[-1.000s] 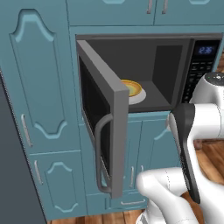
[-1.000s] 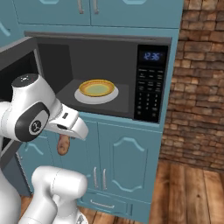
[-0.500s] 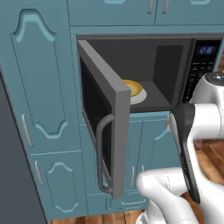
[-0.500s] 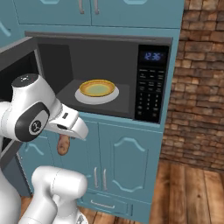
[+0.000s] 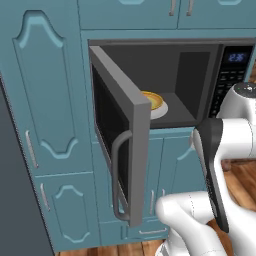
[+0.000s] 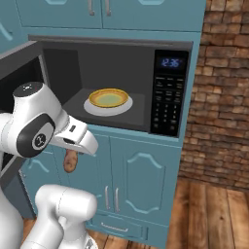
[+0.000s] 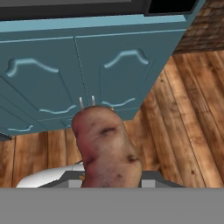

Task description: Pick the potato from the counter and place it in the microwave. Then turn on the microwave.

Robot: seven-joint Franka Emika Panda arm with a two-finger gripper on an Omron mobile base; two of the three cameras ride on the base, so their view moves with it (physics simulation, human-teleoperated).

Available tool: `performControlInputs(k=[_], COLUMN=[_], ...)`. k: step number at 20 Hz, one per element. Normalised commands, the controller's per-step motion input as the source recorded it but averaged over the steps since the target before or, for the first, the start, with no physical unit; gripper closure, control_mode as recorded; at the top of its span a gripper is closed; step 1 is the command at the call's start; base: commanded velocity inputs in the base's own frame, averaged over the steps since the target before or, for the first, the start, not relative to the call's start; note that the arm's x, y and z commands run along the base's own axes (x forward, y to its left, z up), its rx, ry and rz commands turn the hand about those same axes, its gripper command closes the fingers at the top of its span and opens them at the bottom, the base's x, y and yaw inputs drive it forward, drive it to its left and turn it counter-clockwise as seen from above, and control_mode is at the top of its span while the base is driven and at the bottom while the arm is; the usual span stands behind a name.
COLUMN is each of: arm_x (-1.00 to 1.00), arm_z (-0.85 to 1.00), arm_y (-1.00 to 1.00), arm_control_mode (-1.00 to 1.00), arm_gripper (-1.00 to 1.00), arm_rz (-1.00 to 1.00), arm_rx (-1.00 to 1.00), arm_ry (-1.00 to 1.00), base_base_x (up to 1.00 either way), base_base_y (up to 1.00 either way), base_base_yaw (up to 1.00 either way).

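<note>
While fingers stay clamped on the potato (image 7: 106,146), arm should lift it past the microwave (image 6: 168,58) sill and clear the plate (image 6: 108,105) rim.

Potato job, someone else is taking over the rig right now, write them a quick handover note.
Claw: shut on the potato, held below the microwave opening, in front of the lower cabinet doors.
Microwave: door swung open; a plate with a yellow dish sits inside.
Done: potato picked up, microwave opened.
Left: lift the potato into the cavity, release it, close the door, then start the microwave on the keypad.
</note>
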Motion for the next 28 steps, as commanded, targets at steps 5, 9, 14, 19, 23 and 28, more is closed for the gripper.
performControlInputs(k=[5, 9, 14, 19, 23, 28], arm_x=[0.0, 0.0, 0.0, 0.0, 0.0, 0.0], arm_z=[0.0, 0.0, 0.0, 0.0, 0.0, 0.0], arm_y=[0.0, 0.0, 0.0, 0.0, 0.0, 0.0], arm_control_mode=[1.0, 1.0, 1.0, 1.0, 1.0, 1.0], arm_gripper=[1.0, 1.0, 1.0, 1.0, 1.0, 1.0], arm_rz=[0.0, 0.0, 0.0, 0.0, 0.0, 0.0], arm_rx=[0.0, 0.0, 0.0, 0.0, 0.0, 0.0], arm_ry=[0.0, 0.0, 0.0, 0.0, 0.0, 0.0], base_base_x=[-0.16, -0.16, -0.25, -0.34, -0.26, 0.03], base_base_y=[0.13, 0.14, 0.17, 0.17, 0.17, 0.16], base_base_yaw=[-0.04, -0.07, -0.09, -0.03, -0.01, -0.01])
